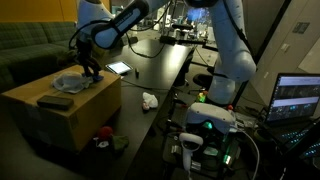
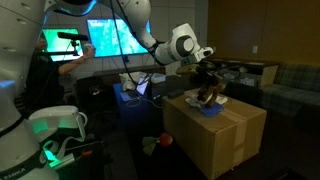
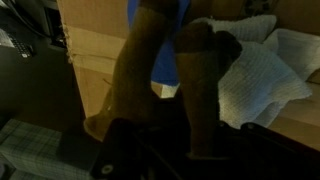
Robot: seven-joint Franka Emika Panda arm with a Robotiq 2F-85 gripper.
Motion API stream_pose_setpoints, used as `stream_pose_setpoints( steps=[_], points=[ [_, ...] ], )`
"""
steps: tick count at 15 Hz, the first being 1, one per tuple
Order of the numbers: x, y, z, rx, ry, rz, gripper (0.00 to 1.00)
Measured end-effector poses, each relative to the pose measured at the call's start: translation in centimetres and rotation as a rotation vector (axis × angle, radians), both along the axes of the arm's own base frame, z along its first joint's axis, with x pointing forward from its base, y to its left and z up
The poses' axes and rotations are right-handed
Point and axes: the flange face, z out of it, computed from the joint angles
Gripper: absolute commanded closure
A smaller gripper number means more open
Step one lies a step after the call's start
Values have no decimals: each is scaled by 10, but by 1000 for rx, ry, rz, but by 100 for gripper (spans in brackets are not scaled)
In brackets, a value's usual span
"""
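Over the far end of the cardboard box (image 1: pixel 62 105), the gripper (image 1: pixel 92 71) is held low, just above a crumpled white cloth (image 1: pixel 70 82). Its fingers (image 3: pixel 140 80) are closed. A dark flat object (image 1: pixel 55 101) is seen nearer the box's front edge.

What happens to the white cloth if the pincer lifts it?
The cloth looks crumpled and waffle-textured, so it would probably sag, not stay stiff. It seems thin, likely light. Lying on the box, it probably won't roll.
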Motion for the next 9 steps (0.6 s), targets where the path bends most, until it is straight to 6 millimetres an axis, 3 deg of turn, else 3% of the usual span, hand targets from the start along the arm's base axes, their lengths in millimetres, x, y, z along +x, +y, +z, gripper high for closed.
stream_pose_setpoints(
  steps=[9],
  points=[
    [56,-10,-54,-68,-32,-17,100]
  ],
)
